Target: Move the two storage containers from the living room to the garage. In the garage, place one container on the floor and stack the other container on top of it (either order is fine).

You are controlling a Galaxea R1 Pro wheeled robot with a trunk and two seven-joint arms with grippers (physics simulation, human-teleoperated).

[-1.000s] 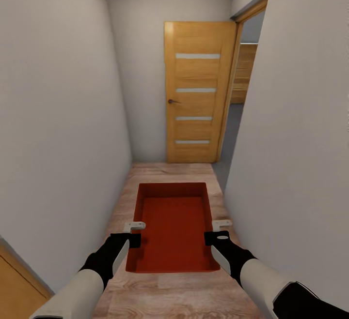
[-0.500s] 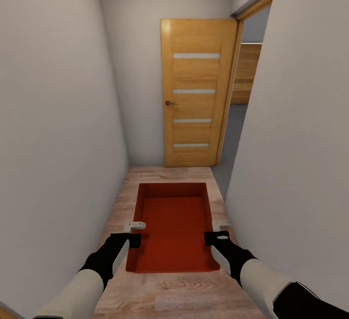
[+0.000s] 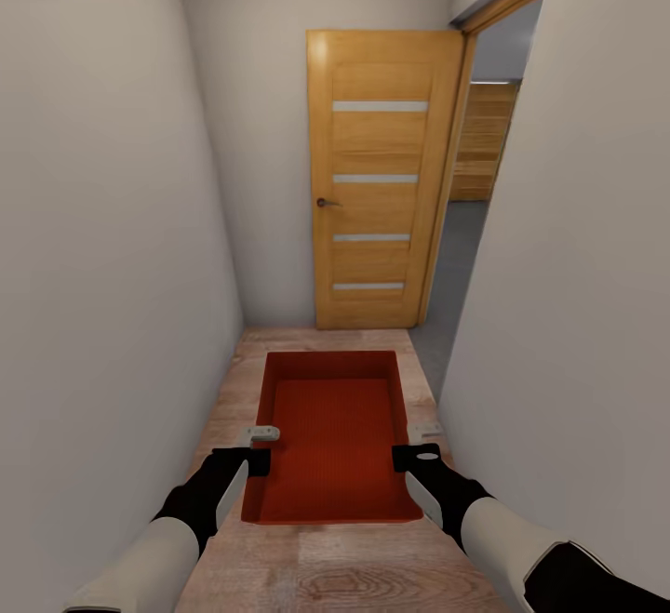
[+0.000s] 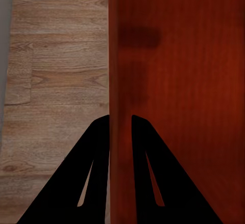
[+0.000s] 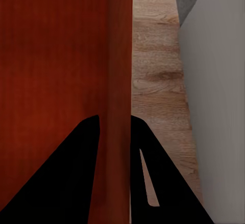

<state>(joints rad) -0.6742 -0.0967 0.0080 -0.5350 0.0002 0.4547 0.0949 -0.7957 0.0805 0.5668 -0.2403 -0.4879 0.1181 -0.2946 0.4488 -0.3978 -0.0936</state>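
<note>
Transport is in hand: one storage container (image 3: 332, 436) is clamped at its side walls by left gripper (image 3: 253, 448) and right gripper (image 3: 419, 444), so steering through the doorway (image 3: 479, 194) onto grey floor (image 3: 447, 269) is judged next.

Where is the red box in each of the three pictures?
Head view: the red box sits low in the middle, held between the left gripper and right gripper.
Left wrist view: its wall runs between the fingers.
Right wrist view: its wall runs between the fingers.
Shared landmark: the wood floor.
</note>
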